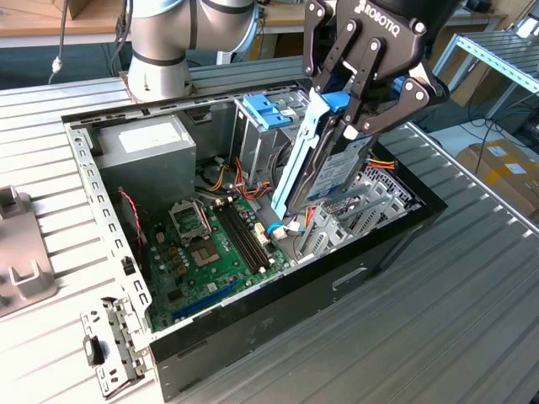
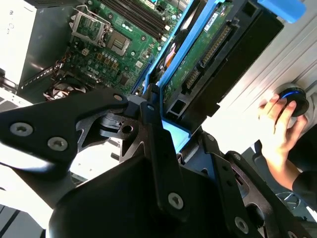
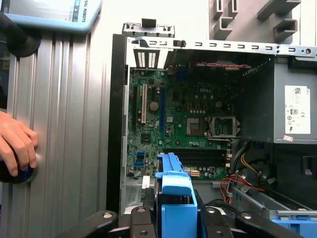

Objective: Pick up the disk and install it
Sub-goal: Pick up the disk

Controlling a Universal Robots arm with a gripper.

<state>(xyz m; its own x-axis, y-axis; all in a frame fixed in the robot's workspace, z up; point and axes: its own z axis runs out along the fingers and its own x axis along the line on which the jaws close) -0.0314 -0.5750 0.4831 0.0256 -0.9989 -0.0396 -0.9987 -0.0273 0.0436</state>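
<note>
The open computer case (image 1: 278,295) is holding a green motherboard (image 1: 210,244), a grey power supply box (image 1: 147,147) and a drive cage (image 1: 265,114) with blue tabs. I am gripping the disk (image 1: 341,177) by its light-blue frame with my claw (image 1: 349,118), hanging it steeply tilted over the case, just beside the cage. A person's hand (image 3: 17,141) is covering a dark round device (image 3: 10,173) on the ribbed surface (image 1: 472,320).

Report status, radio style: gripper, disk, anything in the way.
Gripper shut on flat silver-grey metal disk in light-blue plastic frame. Disk tilted steeply over open black computer case, not seated. Loose coloured cables beneath its lower end.
</note>
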